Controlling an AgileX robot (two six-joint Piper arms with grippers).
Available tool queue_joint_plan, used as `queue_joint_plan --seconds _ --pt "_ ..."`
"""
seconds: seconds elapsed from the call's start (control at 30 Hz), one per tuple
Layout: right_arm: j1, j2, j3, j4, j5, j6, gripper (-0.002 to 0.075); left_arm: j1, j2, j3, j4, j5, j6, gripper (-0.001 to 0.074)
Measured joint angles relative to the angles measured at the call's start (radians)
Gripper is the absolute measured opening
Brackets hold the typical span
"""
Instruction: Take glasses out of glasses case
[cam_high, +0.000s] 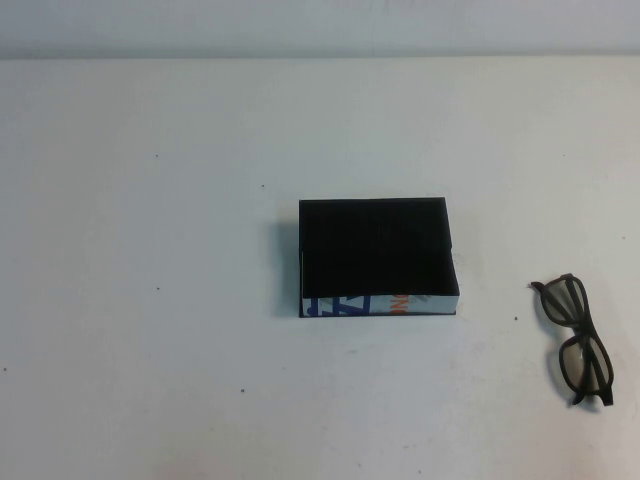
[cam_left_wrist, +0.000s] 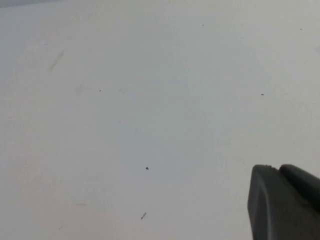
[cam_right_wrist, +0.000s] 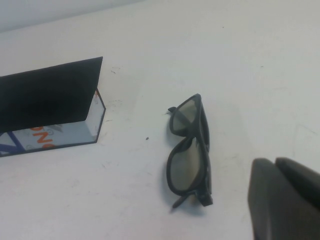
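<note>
From the high view, the glasses case (cam_high: 378, 256) sits near the middle of the white table (cam_high: 150, 350), its black top up and its white printed side facing the robot. The glasses (cam_high: 577, 337) lie folded on the table well to the right of the case, outside it and apart from it. Neither arm shows here.

In the left wrist view, the left claw (cam_left_wrist: 285, 202) appears only as a dark corner above bare table; it is closed.

In the right wrist view, the right claw (cam_right_wrist: 286, 197) hangs just beside the glasses (cam_right_wrist: 190, 150) without touching them; it is closed. The case (cam_right_wrist: 50, 107) lies to the left of the glasses.
</note>
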Motion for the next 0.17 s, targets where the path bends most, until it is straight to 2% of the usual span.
queue_joint_plan --seconds 0.17 --pt "0.000 0.000 0.000 0.000 0.000 0.000 -0.0018 0.000 0.000 0.000 0.000 0.000 0.000 -0.0004"
